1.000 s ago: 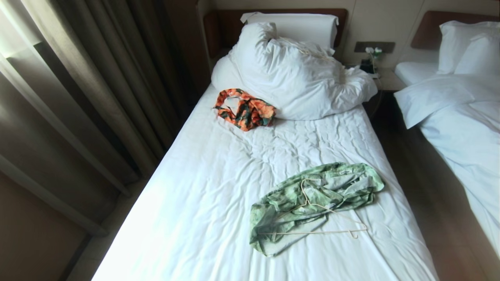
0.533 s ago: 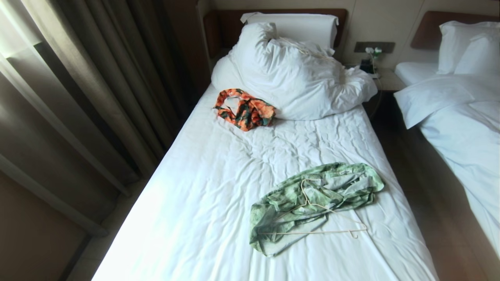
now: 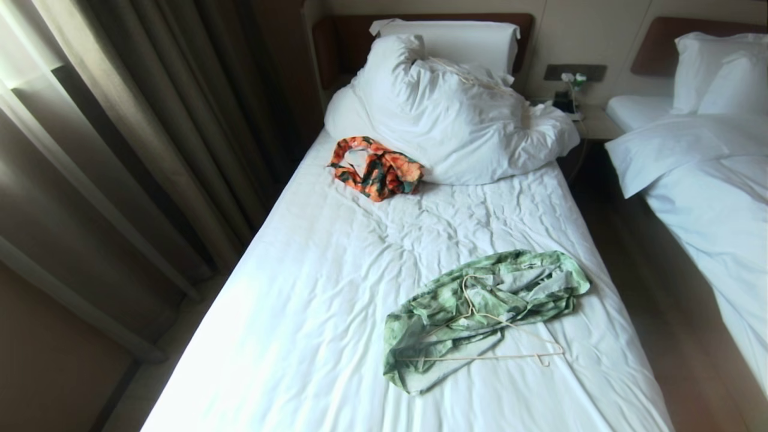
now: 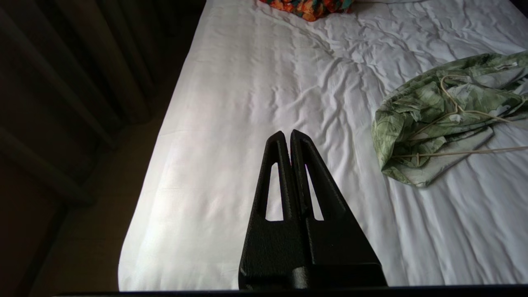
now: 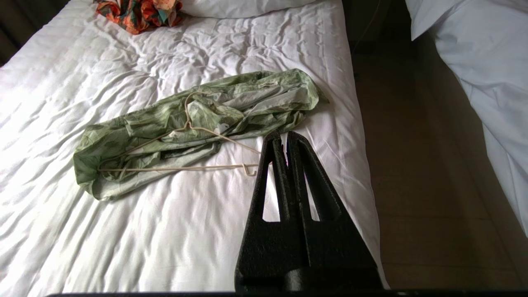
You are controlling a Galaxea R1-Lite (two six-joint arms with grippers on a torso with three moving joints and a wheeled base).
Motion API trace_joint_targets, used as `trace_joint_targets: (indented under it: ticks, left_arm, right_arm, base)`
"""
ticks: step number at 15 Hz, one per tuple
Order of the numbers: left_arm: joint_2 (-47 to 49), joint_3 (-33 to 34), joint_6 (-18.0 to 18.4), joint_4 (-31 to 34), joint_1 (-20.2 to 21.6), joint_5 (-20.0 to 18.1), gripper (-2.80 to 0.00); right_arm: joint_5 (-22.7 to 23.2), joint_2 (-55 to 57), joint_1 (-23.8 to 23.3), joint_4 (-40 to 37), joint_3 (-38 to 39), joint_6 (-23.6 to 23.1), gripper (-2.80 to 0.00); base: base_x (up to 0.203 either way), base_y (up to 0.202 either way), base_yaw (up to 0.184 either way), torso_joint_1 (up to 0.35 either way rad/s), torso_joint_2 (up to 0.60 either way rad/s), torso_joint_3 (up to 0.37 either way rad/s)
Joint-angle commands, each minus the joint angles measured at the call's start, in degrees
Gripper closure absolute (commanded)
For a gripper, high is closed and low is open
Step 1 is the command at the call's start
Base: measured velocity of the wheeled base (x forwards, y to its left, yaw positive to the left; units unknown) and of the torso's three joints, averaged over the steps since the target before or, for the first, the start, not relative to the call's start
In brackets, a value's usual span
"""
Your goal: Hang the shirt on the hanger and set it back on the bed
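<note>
The green leafy shirt point(image 3: 480, 312) lies crumpled on the bed point(image 3: 336, 288), toward its right side. The thin cream hanger point(image 3: 492, 336) rests flat on top of it, one end sticking out over the sheet. In the left wrist view the shirt point(image 4: 445, 111) and hanger point(image 4: 458, 152) lie far from my left gripper point(image 4: 288, 134), which is shut and empty above the bare sheet. My right gripper point(image 5: 284, 136) is shut and empty too, held back from the shirt point(image 5: 198, 128) and hanger point(image 5: 181, 167). Neither arm shows in the head view.
An orange and dark patterned garment point(image 3: 377, 168) lies by the heaped white duvet point(image 3: 450, 114) at the dark headboard point(image 3: 528, 30). Curtains point(image 3: 120, 150) hang along the left. A floor gap point(image 3: 648, 288) separates a second white bed point(image 3: 714, 192) on the right.
</note>
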State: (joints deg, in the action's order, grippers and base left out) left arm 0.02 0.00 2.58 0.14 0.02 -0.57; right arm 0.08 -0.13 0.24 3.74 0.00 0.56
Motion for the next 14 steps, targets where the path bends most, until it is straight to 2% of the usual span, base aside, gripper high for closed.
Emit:
trace_joint_targets:
  ticks: [1,4,14]
  left_arm:
    - [0.1,0.0,-0.3,-0.1,0.0,0.0,0.0]
    - [0.1,0.0,-2.4,-0.1,0.0,0.5,0.0]
    - [0.1,0.0,-2.4,-0.1,0.0,0.5,0.0]
  right_arm:
    - [-0.1,0.1,0.0,0.0,1.2,0.0,0.0]
    - [-0.1,0.1,0.0,0.0,1.2,0.1,0.0]
    - [-0.1,0.1,0.0,0.0,1.2,0.0,0.0]
  base:
    - [0.0,0.0,0.0,0.0,0.0,0.0]
    - [0.0,0.0,0.0,0.0,0.0,0.0]
    - [0.0,0.0,0.0,0.0,0.0,0.0]
